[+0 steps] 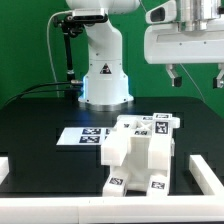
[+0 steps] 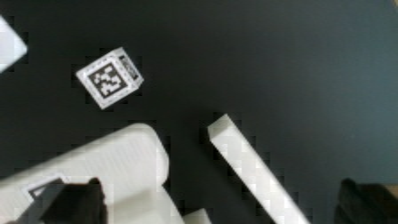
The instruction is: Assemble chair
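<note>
Black covers the whole surface (image 1: 40, 120), a matte dark sheet edged by a low white rim (image 1: 20, 165) along the near side and both ends in the exterior view. Green backdrop (image 1: 30, 40) fills the room behind it, flat and plain. At the far edge of the surface stands the white base of the robot arm (image 1: 104, 75), with dark cables trailing off toward the exterior view's left.

The marker board (image 1: 85, 134) lies flat on the black sheet just in front of that base, its printed tags facing up. Nearer than the board sits the chair (image 1: 140, 155), a blocky cluster of chunky white parts carrying small black-and-white tags, placed toward the near middle of the surface.

The tool (image 1: 194, 76) hangs high at the exterior view's right, well above the surface and clear of the chair, its two fingers spread apart with nothing between them.

In the wrist view, a single tagged white piece (image 2: 111, 77) rests on the black sheet, with a narrow white bar (image 2: 249, 165) and a broader pale slab (image 2: 107, 165) near the dark fingertips (image 2: 63, 200).
</note>
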Controlling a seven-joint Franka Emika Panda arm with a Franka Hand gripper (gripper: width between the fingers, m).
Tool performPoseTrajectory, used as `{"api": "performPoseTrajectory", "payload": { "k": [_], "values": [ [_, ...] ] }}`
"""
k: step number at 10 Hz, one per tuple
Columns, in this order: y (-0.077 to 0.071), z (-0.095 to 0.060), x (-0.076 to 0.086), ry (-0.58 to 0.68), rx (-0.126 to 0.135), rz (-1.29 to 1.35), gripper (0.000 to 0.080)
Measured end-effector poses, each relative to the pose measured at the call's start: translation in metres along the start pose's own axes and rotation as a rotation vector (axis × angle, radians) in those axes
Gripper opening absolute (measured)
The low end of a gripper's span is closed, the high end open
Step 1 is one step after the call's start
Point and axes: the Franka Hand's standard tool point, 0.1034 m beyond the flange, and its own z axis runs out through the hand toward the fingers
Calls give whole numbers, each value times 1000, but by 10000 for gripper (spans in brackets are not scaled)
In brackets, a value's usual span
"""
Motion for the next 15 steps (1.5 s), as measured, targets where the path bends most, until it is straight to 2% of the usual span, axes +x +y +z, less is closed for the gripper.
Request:
{"api": "performPoseTrajectory", "payload": {
  "k": [3,4,5,6,7,8,10,11,12,13,14,15],
  "values": [
    [1,2,0,4,-1,-200,649],
    [11,16,-7,32,-5,-308,649],
    [36,34,-21,13,-30,-346,649],
    [47,45,-28,-4,-45,-279,649],
    [46,51,-30,-3,-53,-247,649],
    [41,49,-26,11,-38,-239,649],
    [42,49,-27,10,-40,-241,649],
    [43,52,-24,34,-29,-262,649],
    [54,65,-25,88,-15,-281,649],
    [70,80,-30,107,-27,-286,649],
    [78,91,-27,121,-35,-284,649],
    [79,99,-25,126,-40,-269,649]
  ]
}}
